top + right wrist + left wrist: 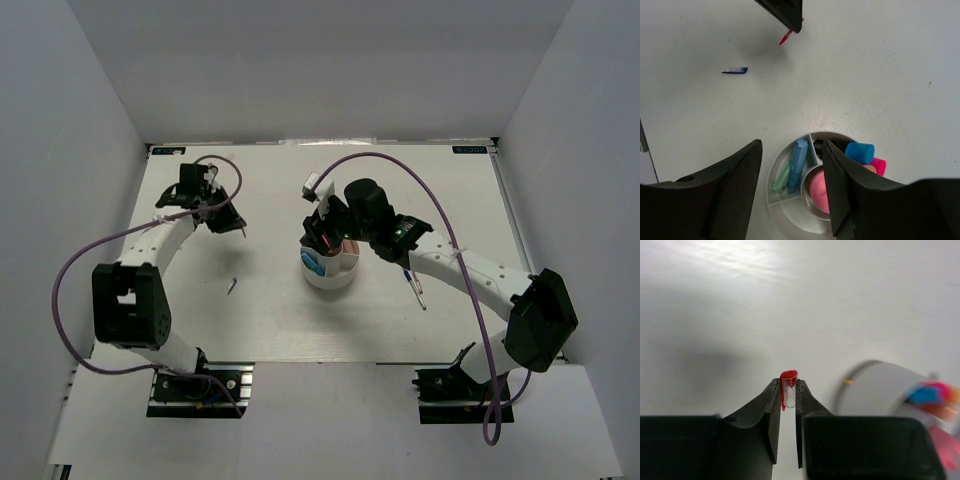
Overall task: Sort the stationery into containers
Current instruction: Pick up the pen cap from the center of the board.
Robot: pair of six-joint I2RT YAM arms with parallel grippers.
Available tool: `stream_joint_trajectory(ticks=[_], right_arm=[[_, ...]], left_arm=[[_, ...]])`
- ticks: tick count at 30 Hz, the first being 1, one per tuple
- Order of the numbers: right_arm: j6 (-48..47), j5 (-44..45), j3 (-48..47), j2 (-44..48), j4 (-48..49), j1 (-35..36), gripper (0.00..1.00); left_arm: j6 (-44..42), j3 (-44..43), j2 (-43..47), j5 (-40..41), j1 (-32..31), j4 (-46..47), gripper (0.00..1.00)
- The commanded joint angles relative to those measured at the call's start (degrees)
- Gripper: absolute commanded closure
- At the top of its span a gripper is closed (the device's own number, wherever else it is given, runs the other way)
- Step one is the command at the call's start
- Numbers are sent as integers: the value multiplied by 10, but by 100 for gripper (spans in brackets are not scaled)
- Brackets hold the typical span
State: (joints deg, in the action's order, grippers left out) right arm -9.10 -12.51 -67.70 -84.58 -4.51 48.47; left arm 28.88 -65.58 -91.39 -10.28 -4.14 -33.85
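Observation:
My left gripper point(788, 390) is shut on a red pen point(789, 376) cap, which pokes out past the fingertips above the table. From above, this gripper point(236, 224) hangs over the left half of the table, well left of the white cup point(330, 275). My right gripper point(792, 150) stands open just over the cup point(790, 220) with nothing between its fingers. The cup holds a mint-green highlighter point(782, 177) and a blue one point(799, 162) in one compartment, a pink one point(819, 192) in the central well, and blue point(860, 151) and pink point(879, 165) ones at the right.
A blue pen point(232, 286) cap lies on the table between the left arm and the cup, also in the right wrist view as the blue pen point(735, 70) cap. Two thin pens point(413, 286) lie right of the cup under the right arm. White walls enclose the table.

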Motion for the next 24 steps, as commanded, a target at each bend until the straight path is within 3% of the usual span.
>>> stream_joint_trajectory(ticks=[1,3,4,6,10,11,17,24], right_arm=[[44,-15,-9,31,21,-13,43],[56,-34,-13,34,26,-16,44],[60,-58,-14,39,31,-16,44],[68,-86,-22,42,38,-18,43],[86,-160,-59,33,38,-18,39],[102,-164,-65,30,38,-16,38],[117,-196,-69,28,38,-20,38],[125,-200,-76,13,38,-24,38]], left_arm=[[28,0,72,-168,14,96,100],[62,16,88,-248,19,134,100],[78,26,95,-331,19,185,100],[136,68,124,-390,19,249,100],[243,148,169,-481,19,506,100],[252,155,171,-520,19,531,100],[349,181,171,-566,14,677,100],[362,183,184,-574,9,693,100]])
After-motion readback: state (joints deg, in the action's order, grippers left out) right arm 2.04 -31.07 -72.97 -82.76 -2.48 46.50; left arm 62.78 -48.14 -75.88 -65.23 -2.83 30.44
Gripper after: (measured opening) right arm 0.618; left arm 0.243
